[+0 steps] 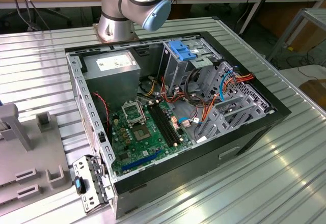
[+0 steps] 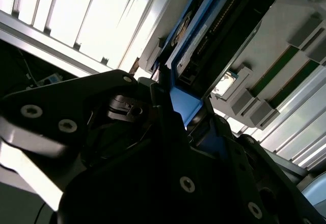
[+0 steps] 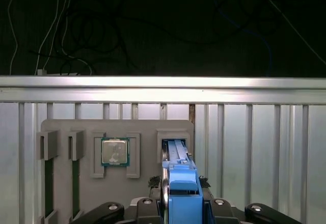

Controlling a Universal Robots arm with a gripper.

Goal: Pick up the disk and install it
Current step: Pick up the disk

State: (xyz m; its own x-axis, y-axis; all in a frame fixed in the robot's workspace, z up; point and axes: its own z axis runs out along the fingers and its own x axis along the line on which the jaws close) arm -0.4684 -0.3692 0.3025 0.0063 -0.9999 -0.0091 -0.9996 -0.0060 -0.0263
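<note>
In both wrist views my gripper [image 3: 182, 206] [image 2: 175, 113] is shut on the disk [image 3: 181, 182] [image 2: 206, 33], its jaws pressed on either side of the bright blue rail. The disk is a dark flat drive framed in blue, held edge-on. Its far end reaches to the rectangular slot [image 3: 175, 147] of a grey holder plate [image 3: 66, 183]; I cannot tell whether it still sits inside. In the exterior view the open computer case [image 1: 173, 117] lies on the metal table, with a metal drive cage [image 1: 178, 63] topped by a blue latch at its rear.
The holder plate also carries a processor chip [image 3: 115, 151] in a square pocket and two narrow slots with green strips. The arm's base [image 1: 117, 15] stands behind the case. The ribbed aluminium table [image 1: 265, 183] extends around the case; the same grey plate [image 1: 30, 152] lies at the exterior view's left.
</note>
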